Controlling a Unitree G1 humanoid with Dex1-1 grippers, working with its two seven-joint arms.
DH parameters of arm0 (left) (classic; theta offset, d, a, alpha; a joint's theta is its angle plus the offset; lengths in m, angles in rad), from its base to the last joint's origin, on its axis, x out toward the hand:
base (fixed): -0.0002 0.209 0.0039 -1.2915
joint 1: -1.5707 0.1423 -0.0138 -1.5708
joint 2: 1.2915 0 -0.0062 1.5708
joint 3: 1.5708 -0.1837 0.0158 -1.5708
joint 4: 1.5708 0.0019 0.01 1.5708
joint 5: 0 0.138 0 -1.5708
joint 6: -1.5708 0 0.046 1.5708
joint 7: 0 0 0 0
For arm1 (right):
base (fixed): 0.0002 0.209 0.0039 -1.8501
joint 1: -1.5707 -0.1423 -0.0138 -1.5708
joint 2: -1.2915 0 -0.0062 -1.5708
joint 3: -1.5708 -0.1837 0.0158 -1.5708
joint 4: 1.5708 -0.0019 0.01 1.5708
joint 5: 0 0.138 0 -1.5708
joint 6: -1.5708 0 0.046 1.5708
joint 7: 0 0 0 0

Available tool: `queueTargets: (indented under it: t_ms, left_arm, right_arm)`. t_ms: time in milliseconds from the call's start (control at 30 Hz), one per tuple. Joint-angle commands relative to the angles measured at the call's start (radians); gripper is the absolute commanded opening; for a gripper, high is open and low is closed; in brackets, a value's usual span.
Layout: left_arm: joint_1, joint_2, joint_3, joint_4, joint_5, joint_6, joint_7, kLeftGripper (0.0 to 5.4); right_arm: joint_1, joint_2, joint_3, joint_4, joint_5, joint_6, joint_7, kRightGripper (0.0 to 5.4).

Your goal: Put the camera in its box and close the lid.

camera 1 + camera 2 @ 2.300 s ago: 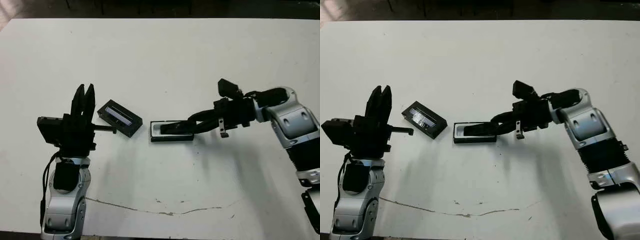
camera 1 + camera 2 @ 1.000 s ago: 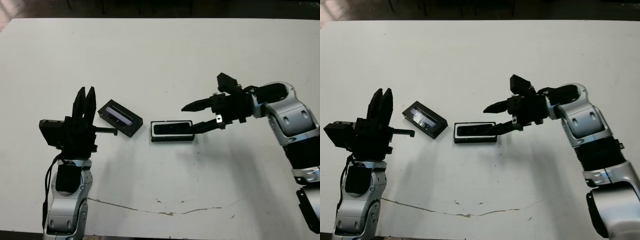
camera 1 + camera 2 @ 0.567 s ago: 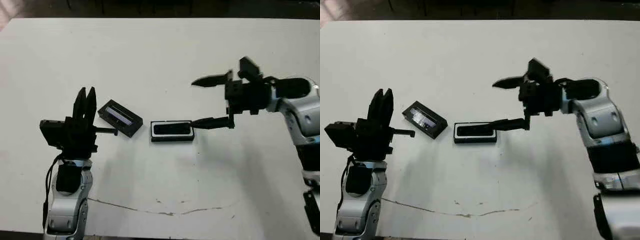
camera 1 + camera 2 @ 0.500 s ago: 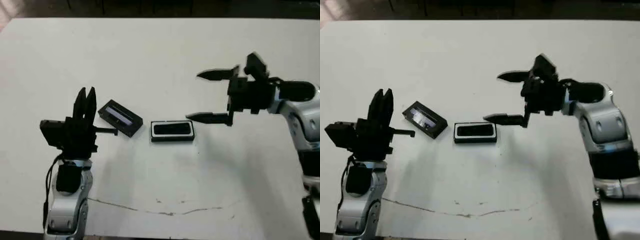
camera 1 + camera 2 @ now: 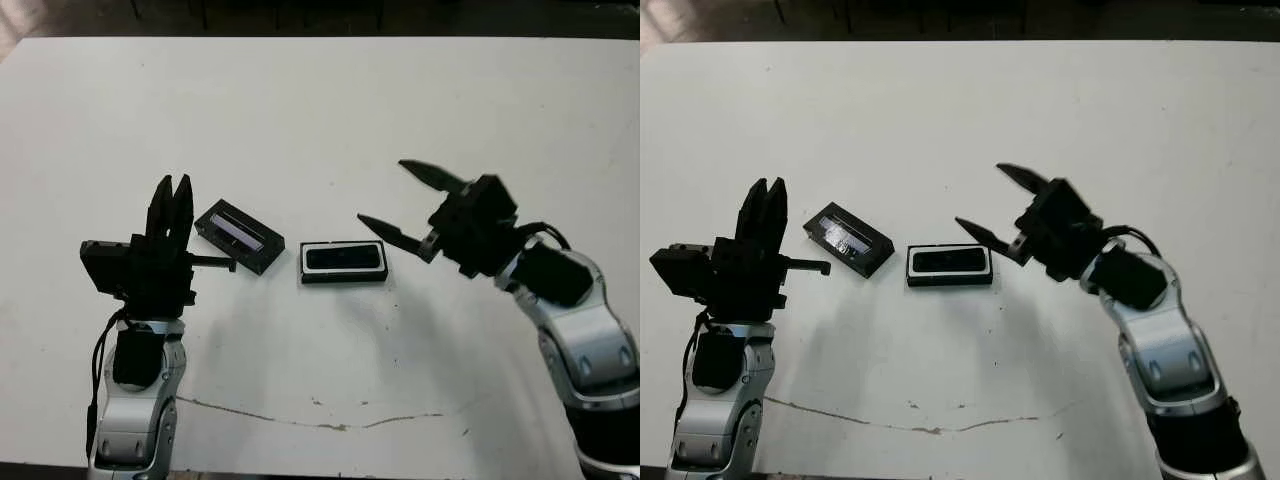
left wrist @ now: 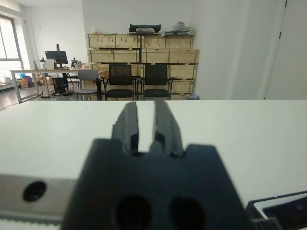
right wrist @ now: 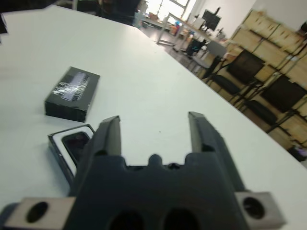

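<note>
- Well, from my station the white table fills the head views, with a thin dark crack running across its near part.
- My right arm reaches in from the near right, and the right gripper hangs with its two black fingers spread wide, empty, their tips just right of the box and clear of it.
- My left arm stands at the near left with the left gripper pointing away from me; its fingers sit almost together with only a thin slit between them, holding nothing, beside the lid's left end without touching it.
- I see the lid lying flat on the table at an angle, pale strip up, just left of the box.
- The box sits near the table's middle, open, its white lining showing as a rim.
- The camera lies inside the box as a dark bar within that white rim.
</note>
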Motion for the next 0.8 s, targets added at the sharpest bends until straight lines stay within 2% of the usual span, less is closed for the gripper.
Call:
queueTargets:
  t_ms: [33, 267, 600, 800]
  left_arm:
    - [0.022, 0.003, 0.003, 0.007, 0.003, 0.011, 0.001, 0.0]
    - [0.029, 0.002, 0.0, -0.001, 0.004, 0.009, 0.002, 0.0]
    - [0.038, -0.001, -0.001, -0.004, -0.004, 0.007, 0.001, 0.0]
    - [0.037, 0.0, -0.001, 0.0, -0.003, 0.001, -0.001, 0.0]
  right_arm:
    - [0.032, -0.003, 0.021, 0.004, -0.04, -0.04, -0.024, 1.63]
    - [0.041, -0.008, 0.066, -0.019, -0.123, 0.01, -0.046, 0.05]
    - [0.033, -0.022, 0.136, 0.015, -0.214, 0.084, -0.019, 0.02]
    - [0.053, -0.056, 0.165, 0.023, -0.227, 0.066, 0.031, 0.02]
